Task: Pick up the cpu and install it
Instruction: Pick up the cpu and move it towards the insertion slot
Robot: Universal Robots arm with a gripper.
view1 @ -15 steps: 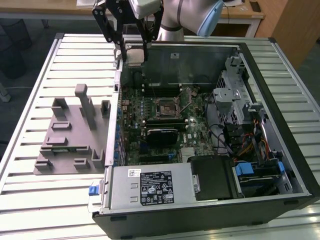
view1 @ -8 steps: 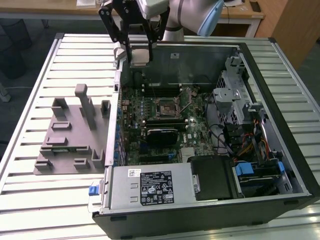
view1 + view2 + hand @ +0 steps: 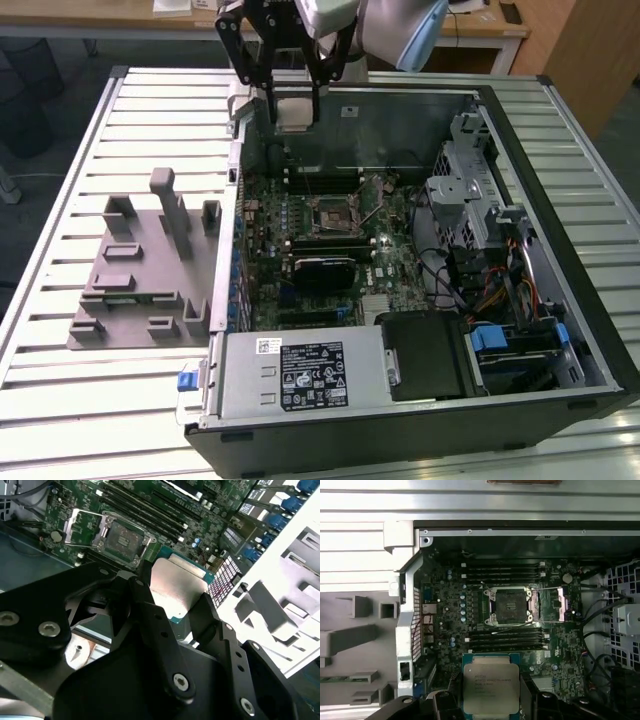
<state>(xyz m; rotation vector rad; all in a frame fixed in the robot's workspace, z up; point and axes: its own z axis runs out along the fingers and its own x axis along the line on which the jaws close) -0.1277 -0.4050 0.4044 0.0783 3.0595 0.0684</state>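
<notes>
Since the socket (image 3: pixel 511 605) stands open below and off to one side, the end effector (image 3: pixel 291 108) clamps the cpu (image 3: pixel 491 690) flat by its edges, poised over the computer case (image 3: pixel 400 445).

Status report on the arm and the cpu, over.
Gripper shut on cpu. Held over open case, short of socket. Socket open, nothing over it.
</notes>
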